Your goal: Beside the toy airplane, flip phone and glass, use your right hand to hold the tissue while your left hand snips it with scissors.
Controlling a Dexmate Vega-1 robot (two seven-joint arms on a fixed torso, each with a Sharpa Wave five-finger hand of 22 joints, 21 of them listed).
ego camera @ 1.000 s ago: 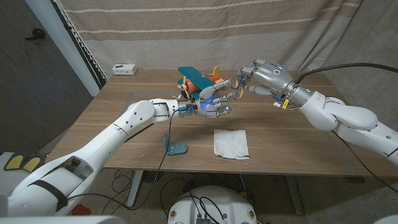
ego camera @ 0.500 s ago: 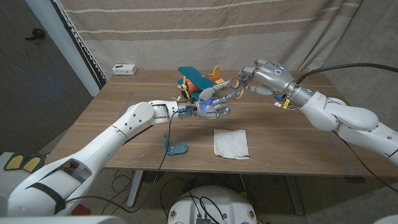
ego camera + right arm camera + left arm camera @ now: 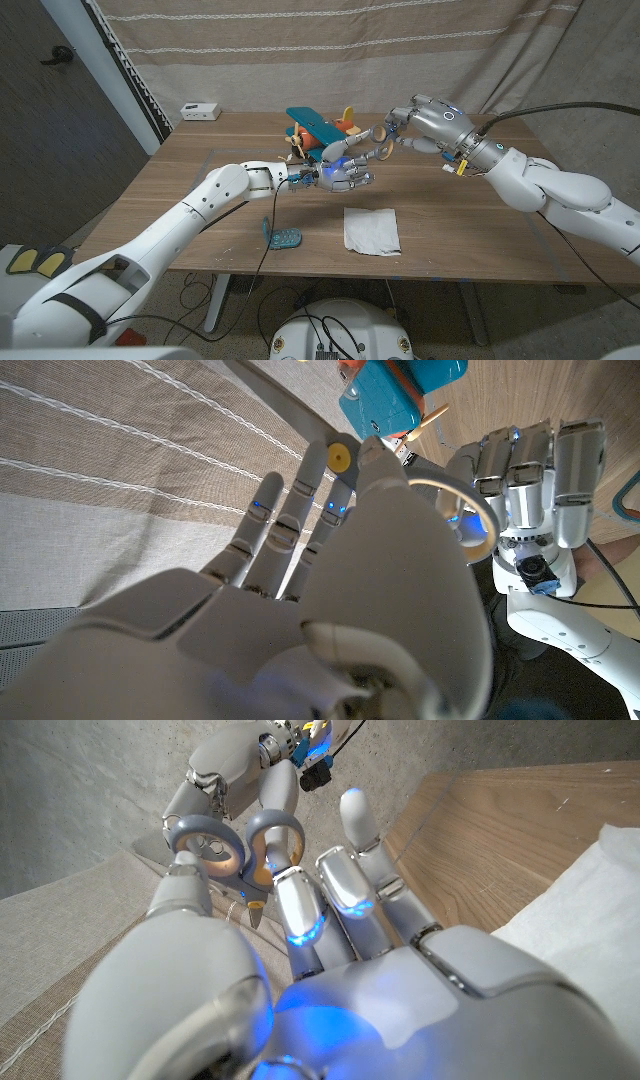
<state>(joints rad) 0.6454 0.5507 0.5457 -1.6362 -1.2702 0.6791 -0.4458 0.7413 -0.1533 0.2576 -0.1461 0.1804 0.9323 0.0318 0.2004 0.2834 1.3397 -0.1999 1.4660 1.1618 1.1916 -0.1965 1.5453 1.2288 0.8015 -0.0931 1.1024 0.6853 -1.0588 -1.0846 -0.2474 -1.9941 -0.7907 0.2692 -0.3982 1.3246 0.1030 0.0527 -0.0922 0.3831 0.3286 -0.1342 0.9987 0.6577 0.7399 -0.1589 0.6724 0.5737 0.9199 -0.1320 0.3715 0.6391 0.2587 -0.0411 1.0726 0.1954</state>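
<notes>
My right hand (image 3: 425,122) holds the scissors (image 3: 377,143) in the air above the table's middle, their grey and tan handle loops (image 3: 238,845) turned toward my left hand (image 3: 343,172). The left hand's fingers (image 3: 300,905) are stretched out, and their tips reach up to the loops. My right hand (image 3: 232,765) grips the scissors from the far side. The white tissue (image 3: 371,229) lies flat on the table in front of both hands, with nothing on it. The toy airplane (image 3: 318,128) stands just behind the left hand. The teal flip phone (image 3: 281,236) lies near the front edge.
A small white box (image 3: 200,110) sits at the table's far left corner. A beige curtain hangs behind the table (image 3: 470,215). The tissue's edge (image 3: 590,920) lies well below my left hand.
</notes>
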